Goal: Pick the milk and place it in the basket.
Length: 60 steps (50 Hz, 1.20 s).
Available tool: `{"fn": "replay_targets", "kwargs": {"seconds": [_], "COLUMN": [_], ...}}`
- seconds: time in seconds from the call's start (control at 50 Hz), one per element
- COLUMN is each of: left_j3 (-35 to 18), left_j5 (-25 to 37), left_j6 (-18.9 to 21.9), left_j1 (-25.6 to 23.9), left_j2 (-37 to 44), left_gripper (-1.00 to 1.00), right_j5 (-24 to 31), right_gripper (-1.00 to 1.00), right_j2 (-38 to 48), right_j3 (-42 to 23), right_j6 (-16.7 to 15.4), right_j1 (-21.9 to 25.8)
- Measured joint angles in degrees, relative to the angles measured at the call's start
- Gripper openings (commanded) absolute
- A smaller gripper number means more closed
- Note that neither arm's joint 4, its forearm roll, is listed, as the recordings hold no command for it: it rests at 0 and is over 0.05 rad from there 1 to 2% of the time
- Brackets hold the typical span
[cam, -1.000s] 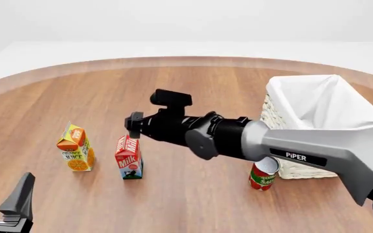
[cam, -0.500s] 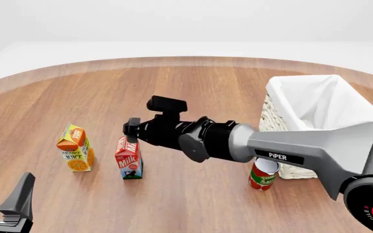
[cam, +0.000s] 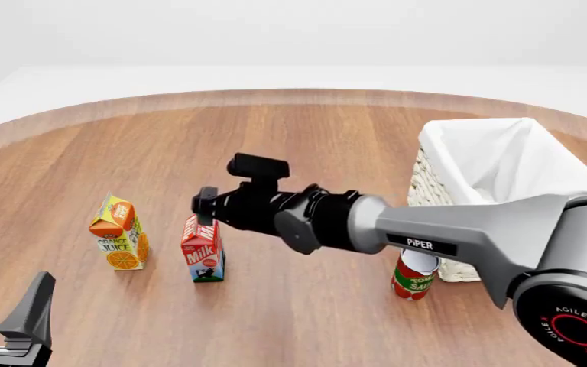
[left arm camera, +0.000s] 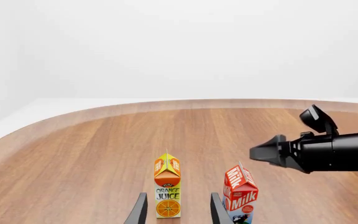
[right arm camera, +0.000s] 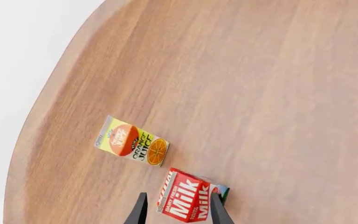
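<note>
Table (cam: 304,321): wooden, round-edged.
Basket (cam: 497,164): far right, upright, white lining over rim.
Right arm (cam: 446,229): stretched leftward across middle.
Right gripper (cam: 204,208): just above milk top; in right wrist view fingers (right arm camera: 138,211) spread, straddling carton, contact unclear, probably not clenched.
Left gripper (cam: 6,310): near left corner, released, fingers apart.
Juice (cam: 118,232): upright, left of milk.
Milk (cam: 202,248): upright, left of centre, well apart from basket.
Can (cam: 413,277): near basket's near side.
</note>
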Motion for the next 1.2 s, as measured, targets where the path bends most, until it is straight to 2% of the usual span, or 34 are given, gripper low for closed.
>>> {"fn": "replay_targets", "kwargs": {"seconds": [0.48,1.2], "left_j3": [0.0,0.0], "left_j5": [0.0,0.0], "left_j6": [0.0,0.0], "left_j1": [0.0,0.0], "left_j2": [0.0,0.0], "left_gripper": [1.00,1.00], "right_j5": [-2.3,-4.4], "right_gripper": [1.00,1.00], "right_j2": [3.1,8.1], "right_j3": [0.5,-1.7], "right_j6": [2.8,4.9], "right_j1": [1.0,2.4]}}
